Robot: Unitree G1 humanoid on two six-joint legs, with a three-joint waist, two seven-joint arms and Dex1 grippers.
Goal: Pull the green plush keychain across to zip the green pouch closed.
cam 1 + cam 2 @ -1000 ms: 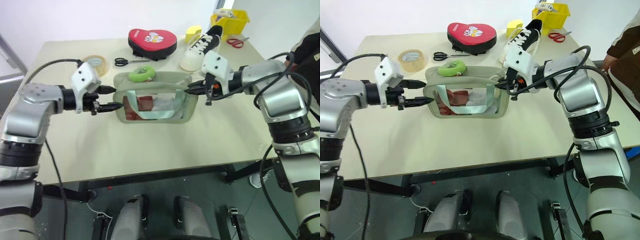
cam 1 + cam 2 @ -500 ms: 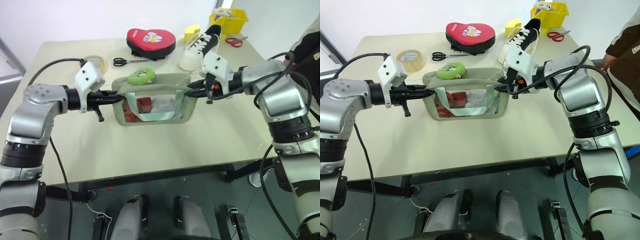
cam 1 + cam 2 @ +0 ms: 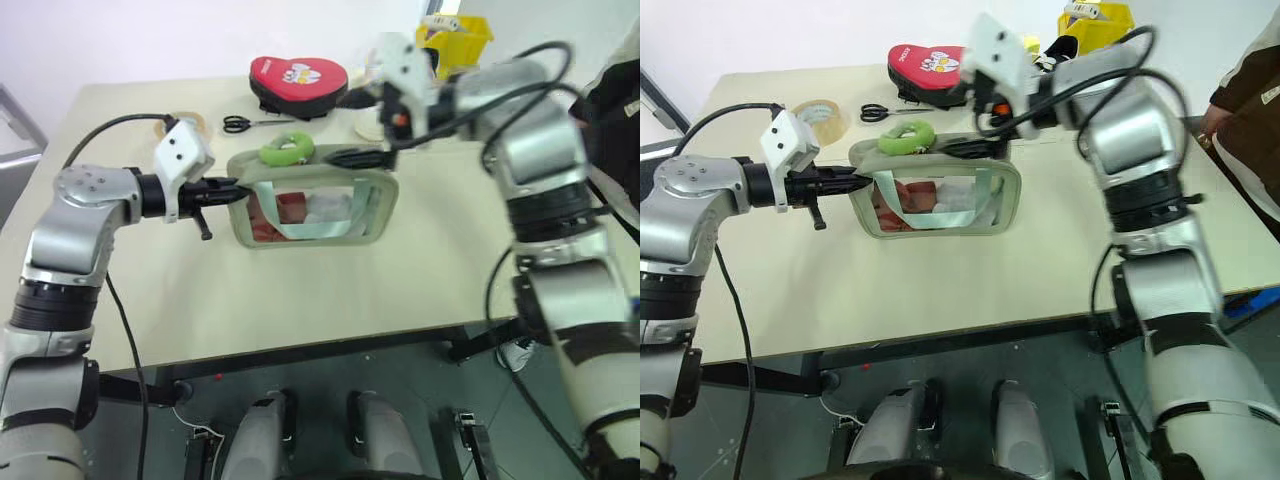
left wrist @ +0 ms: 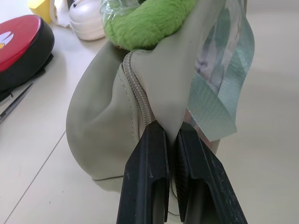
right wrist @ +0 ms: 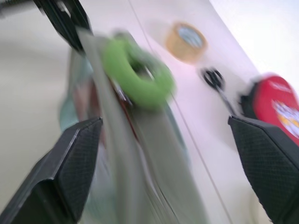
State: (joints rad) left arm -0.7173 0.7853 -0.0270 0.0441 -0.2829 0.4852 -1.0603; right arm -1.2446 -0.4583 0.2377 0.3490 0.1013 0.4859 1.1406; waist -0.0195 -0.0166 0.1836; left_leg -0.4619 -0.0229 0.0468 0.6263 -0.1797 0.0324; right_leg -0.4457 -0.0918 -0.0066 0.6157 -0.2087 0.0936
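The green pouch (image 3: 315, 205) stands upright mid-table, red and white contents showing through its clear window. The green plush keychain (image 3: 285, 150) lies on its top near the left end. My left gripper (image 3: 232, 190) is shut on the pouch's left end; in the left wrist view its fingers (image 4: 149, 177) pinch the fabric beside the zipper, just below the keychain (image 4: 149, 21). My right gripper (image 3: 355, 125) hovers open above the pouch's right top. In the right wrist view its fingers (image 5: 70, 163) are spread wide, with the keychain (image 5: 140, 70) ahead between them.
At the back of the table lie a red heart-shaped case (image 3: 300, 80), black scissors (image 3: 245, 123) and a tape roll (image 3: 185, 120). A black-and-white shoe (image 3: 1060, 50) and a yellow bin (image 3: 455, 35) stand at the back right. A person's sleeve (image 3: 1250, 90) shows at the right edge.
My left gripper has closed on the pouch's left end. My right gripper has let go of the right end, opened, and risen leftward over the pouch top.
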